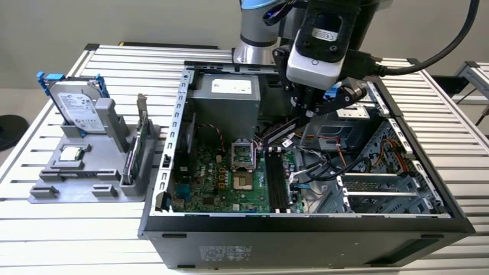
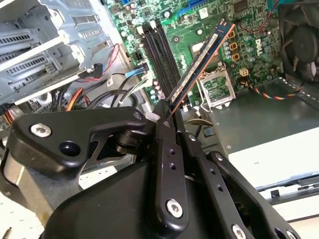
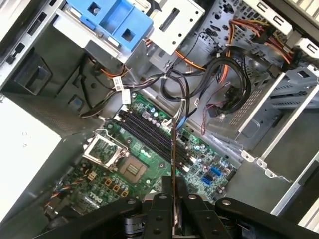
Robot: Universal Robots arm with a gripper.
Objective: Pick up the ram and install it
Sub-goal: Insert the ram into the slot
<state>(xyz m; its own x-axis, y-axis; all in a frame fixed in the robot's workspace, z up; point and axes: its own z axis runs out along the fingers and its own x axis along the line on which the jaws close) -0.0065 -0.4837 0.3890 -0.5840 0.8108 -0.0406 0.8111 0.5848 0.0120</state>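
My gripper (image 1: 303, 116) is shut on the ram (image 1: 279, 133), a long dark-blue stick that slants down over the open computer case (image 1: 172, 172). In the second wrist view the ram (image 2: 199, 59) runs out from between the black fingers (image 2: 164, 149), its free end above the motherboard (image 2: 209, 20). The first wrist view has the ram (image 3: 173, 159) edge-on, hanging above the black memory slots (image 3: 149, 137). Those slots (image 1: 276, 180) lie beside the CPU socket (image 1: 243, 172), with the ram held clear above them.
Cables (image 1: 321, 169) and drive cages (image 1: 382, 189) crowd the case on the exterior view's right. A power supply (image 1: 225, 97) sits at the back. On the exterior view's left a grey holder (image 1: 46, 192) carries a hard drive (image 1: 77, 106), a square chip (image 1: 71, 153) and an upright card (image 1: 134, 154).
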